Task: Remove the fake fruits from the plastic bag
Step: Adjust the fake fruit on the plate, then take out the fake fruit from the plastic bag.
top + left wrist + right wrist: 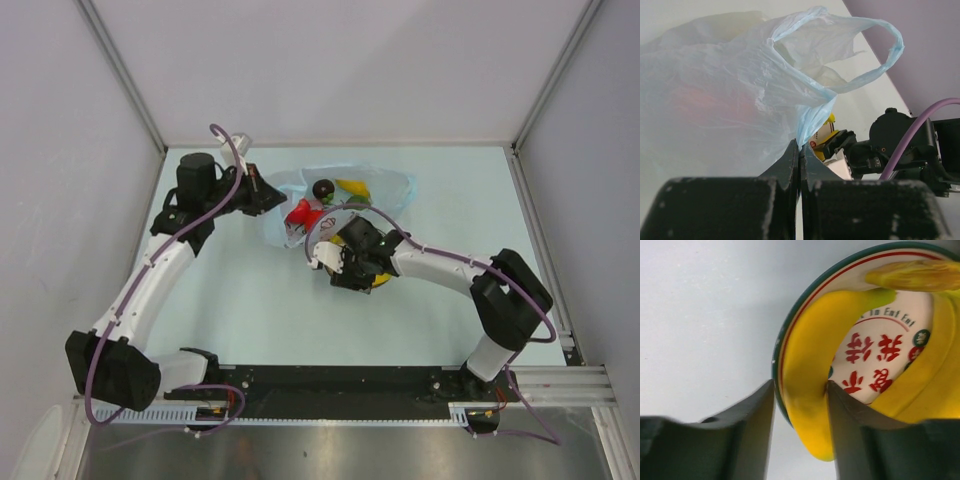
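Your left jaws are pinched fully shut on a fold of the plastic bag [730, 90], holding it at the bag's left side. Your right jaws stand part-open astride the banana [805, 365], which lies on the plate [875, 320]. Its long axis runs up through the gap between them, and I cannot tell whether they press it. At least 2 more, the dark fruit [322, 188] and the red fruit [300, 213], sit in the bag, just beyond the right jaws and slightly left. With the left arm busy on the bag, I judge the right arm should reach there next.
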Tool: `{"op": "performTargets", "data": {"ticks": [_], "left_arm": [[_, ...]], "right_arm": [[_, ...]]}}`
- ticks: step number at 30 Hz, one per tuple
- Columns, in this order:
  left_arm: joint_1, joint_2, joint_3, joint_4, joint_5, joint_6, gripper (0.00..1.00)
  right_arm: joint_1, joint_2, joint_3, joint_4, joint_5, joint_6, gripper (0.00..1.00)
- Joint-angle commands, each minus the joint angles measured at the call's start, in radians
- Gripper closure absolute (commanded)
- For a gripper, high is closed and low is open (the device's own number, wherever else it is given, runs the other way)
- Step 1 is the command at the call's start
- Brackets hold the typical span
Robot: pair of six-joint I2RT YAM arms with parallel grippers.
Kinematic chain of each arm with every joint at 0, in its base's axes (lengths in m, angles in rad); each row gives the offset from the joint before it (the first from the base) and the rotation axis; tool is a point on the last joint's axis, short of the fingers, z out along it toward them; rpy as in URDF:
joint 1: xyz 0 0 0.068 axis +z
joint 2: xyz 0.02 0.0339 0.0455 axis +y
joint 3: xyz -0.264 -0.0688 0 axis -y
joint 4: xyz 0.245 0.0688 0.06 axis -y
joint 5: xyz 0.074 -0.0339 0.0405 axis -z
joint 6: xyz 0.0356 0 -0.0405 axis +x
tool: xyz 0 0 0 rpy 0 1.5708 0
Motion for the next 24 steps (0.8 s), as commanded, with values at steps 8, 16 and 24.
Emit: {"op": "performTargets", "data": {"ticks": [8,16,24], "left_arm": [[0.009,-0.05,-0.049,-0.018,0.026,0.009,1.0],[0.025,-0.082,-0.051,-0.081,0.054,0.028,1.0],[0.035,-0.151,-0.075,-0.176,-0.09,0.041,1.0]], "right_arm": [[-0.051,-0.353,0.155,-0.093,-0.11,0.063,0.16],[-0.123,-0.147,0.193,0.29,-0.061,0.149,0.53],[-0.039,0.169,0.276,0.448,0.062,0.227,0.71]]}}
